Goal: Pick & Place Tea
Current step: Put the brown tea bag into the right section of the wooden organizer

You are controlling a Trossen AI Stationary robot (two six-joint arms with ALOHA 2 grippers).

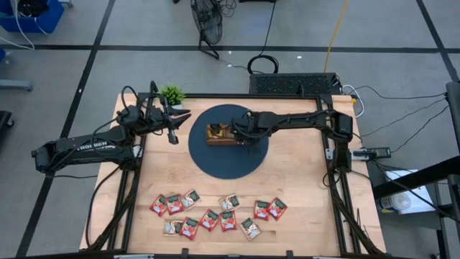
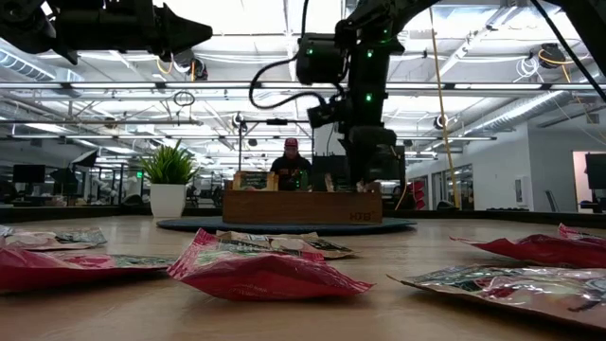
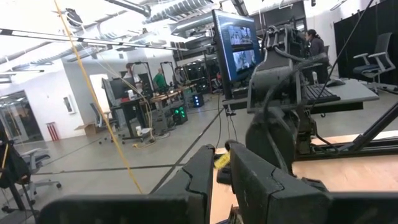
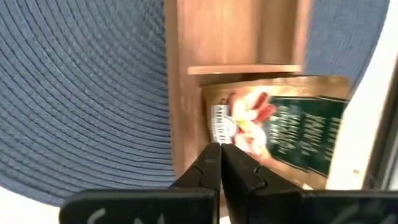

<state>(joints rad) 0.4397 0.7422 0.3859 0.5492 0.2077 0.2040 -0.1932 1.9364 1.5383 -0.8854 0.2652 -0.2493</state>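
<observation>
Tea sachets (image 1: 215,213) lie scattered along the table's (image 1: 302,180) near edge. Left jaws (image 1: 173,134), nearly clenched and empty, hover beside the plant (image 1: 172,94). Right jaws (image 1: 240,138), clenched, sit over the wooden tray (image 1: 218,134), above a sachet (image 4: 280,134) lying inside it.

This is a robotics lab set in a large open industrial hall. The wooden desk (image 1: 302,194) sits in a black metal frame on grey concrete marked with dark lines, cables (image 1: 402,101) trailing off across the floor. Beyond it the low view shows a high ceiling of exposed trusses and strip lights (image 2: 492,104), and a person (image 2: 291,163) at a far station. The left wrist view takes in a large monitor (image 3: 236,46) on a stand, office chairs (image 3: 373,56) and more benches with equipment (green indicator lights glowing).
</observation>
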